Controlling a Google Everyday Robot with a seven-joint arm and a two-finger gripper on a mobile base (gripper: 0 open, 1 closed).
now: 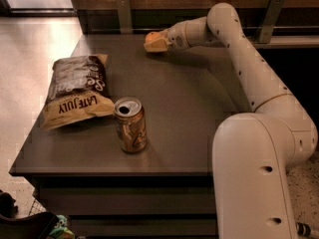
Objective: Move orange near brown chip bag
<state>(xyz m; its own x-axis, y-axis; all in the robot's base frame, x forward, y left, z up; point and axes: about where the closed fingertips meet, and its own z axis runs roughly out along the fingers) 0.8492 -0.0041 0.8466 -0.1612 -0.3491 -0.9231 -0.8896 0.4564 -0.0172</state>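
The orange [151, 35] shows as a small bright-orange round at the far end of the dark table, held just above the surface. My gripper [155, 42] is shut on it, its pale fingers covering most of the fruit. The arm reaches in from the right. The brown chip bag [76, 90] lies flat at the table's left side, tan band and "LATE JULY" lettering facing the front. The orange is well apart from the bag, toward the far middle.
A gold-brown drink can [130, 125], opened, stands upright near the front, just right of the bag. The table [189, 113] ends at a back wall rail with metal brackets. My base fills the front right. Floor lies left of the table.
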